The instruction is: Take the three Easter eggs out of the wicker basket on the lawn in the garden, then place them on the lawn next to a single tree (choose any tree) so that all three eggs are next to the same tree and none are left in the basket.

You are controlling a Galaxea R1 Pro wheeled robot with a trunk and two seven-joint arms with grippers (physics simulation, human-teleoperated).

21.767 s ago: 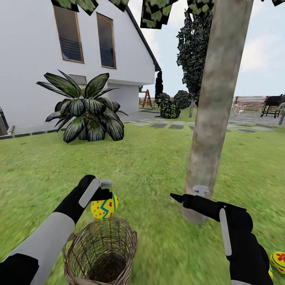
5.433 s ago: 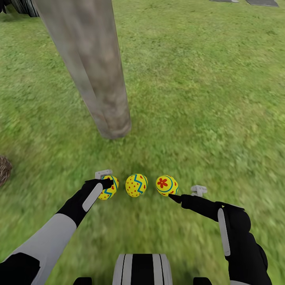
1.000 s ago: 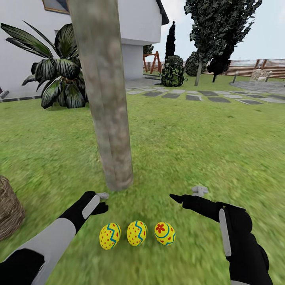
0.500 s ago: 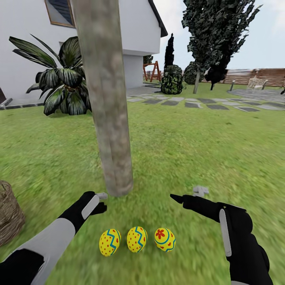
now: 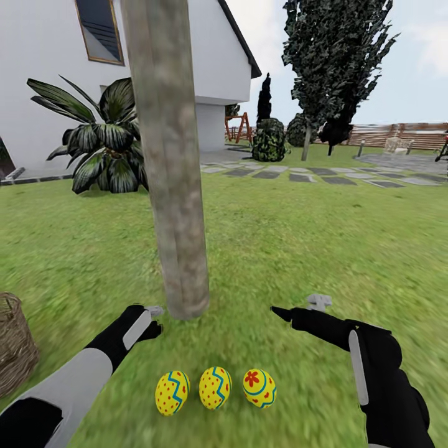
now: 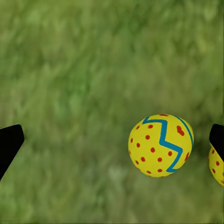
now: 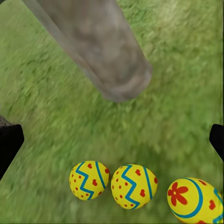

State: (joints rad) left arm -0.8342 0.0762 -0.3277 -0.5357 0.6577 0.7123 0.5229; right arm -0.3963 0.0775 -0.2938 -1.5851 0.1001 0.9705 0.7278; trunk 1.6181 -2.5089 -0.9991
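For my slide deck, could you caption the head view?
Three Easter eggs lie in a row on the lawn beside the tree, both grippers open above.

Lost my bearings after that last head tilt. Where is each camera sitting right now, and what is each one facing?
Head view: on the robot's head, facing forward and down over the lawn at the tree, three eggs, the basket and the house; left gripper and right gripper show with both arms.
Left wrist view: near the left gripper, facing the grass and one egg and part of another; dark fingertips at the edges.
Right wrist view: near the right gripper, facing the tree's base and the eggs; fingertips at the edges.
Shared: all three views show eggs.
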